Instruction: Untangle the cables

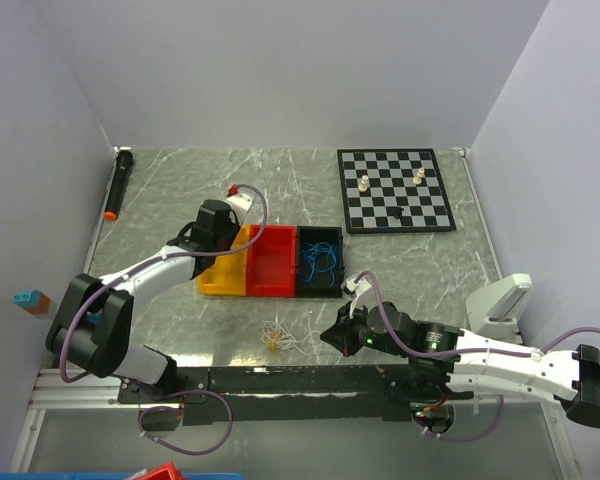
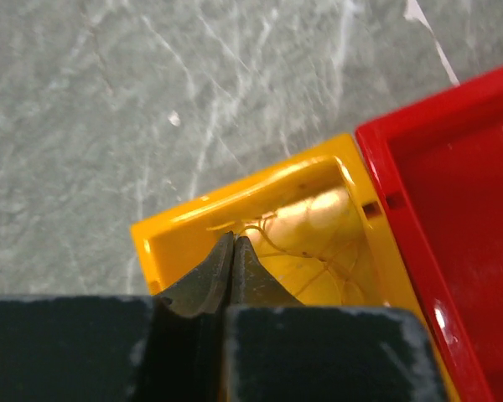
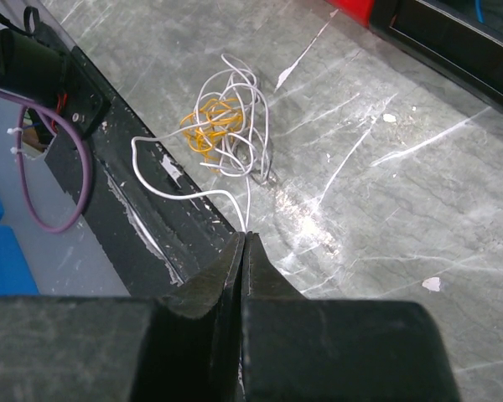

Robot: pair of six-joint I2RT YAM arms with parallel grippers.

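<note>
The right gripper [image 3: 245, 239] is closed on a white cable [image 3: 184, 196] end; the white and yellow-orange clump [image 1: 278, 338] is found at its 9 o'clock. The left gripper [image 2: 235, 241] is closed above yellow strands [image 2: 270, 236] in the yellow bin [image 2: 176, 219], grip undetermined. The blue cables [image 1: 320, 262] are noted in the black bin [image 1: 320, 232], at 3 o'clock of it.
</note>
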